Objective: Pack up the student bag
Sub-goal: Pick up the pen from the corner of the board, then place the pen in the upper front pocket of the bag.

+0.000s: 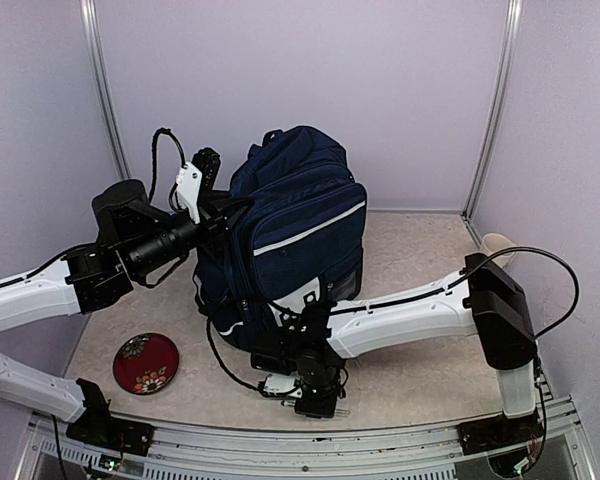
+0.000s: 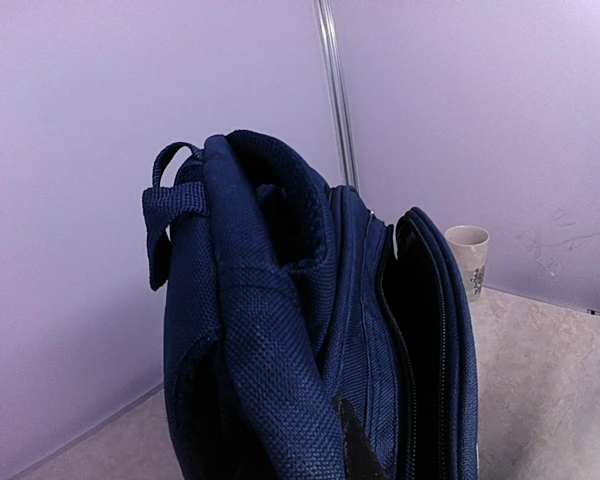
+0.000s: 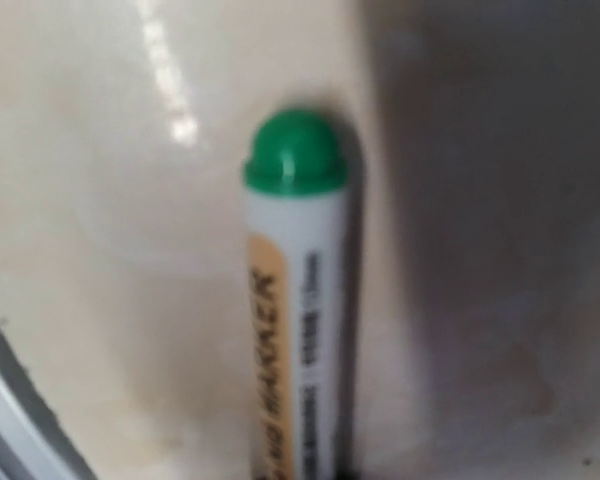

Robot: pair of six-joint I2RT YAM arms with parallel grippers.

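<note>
The student bag [image 1: 300, 225], navy blue with a thin white stripe, stands upright in the middle of the table. In the left wrist view [image 2: 270, 330] its compartments gape open at the top. My left gripper [image 1: 217, 205] is at the bag's upper left edge, shut on a fold of its fabric, with one dark fingertip [image 2: 355, 445] showing. My right gripper [image 1: 318, 400] points down at the table in front of the bag. A white marker with a green cap [image 3: 295, 300] fills the blurred right wrist view, running down to the frame's bottom edge. The right fingers are hidden.
A red flowered plate [image 1: 146, 362] lies on the table at the front left. A pale cup [image 1: 497, 247] stands by the right wall; it also shows in the left wrist view [image 2: 468, 255]. Walls close in the table on three sides.
</note>
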